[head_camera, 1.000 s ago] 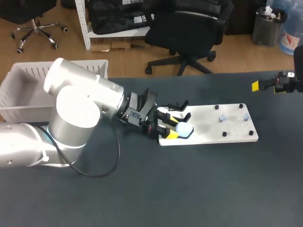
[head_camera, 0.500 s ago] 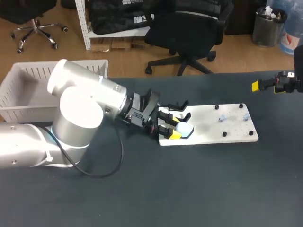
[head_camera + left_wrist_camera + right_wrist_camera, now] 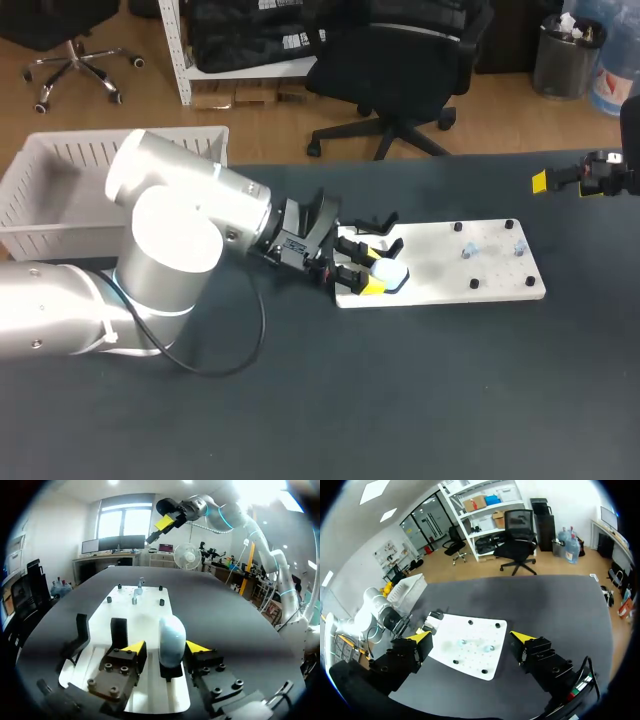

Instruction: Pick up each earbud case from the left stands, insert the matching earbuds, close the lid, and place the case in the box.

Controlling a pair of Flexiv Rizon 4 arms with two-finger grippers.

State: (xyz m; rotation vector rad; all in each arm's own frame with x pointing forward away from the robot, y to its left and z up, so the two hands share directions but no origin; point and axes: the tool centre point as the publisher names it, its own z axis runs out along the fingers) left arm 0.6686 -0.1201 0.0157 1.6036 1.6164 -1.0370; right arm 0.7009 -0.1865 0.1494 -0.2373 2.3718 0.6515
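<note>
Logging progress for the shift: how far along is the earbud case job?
Done: nothing visible; no case shows in the box. In hand: the left tool straddles the pale case on the white board, fingers open, no grip yet. Left: lifting it, inserting the earbuds from that board, closing the lid, boxing it. The right tool hangs open, apart.

- a dark grey table [image 3: 400, 400] carries everything.
- a flat white board [image 3: 480, 262] lies on it, under the left gripper [image 3: 373, 271] and reaching ahead of it.
- a white slatted box [image 3: 50, 190] sits at the table's edge, well behind that gripper.
</note>
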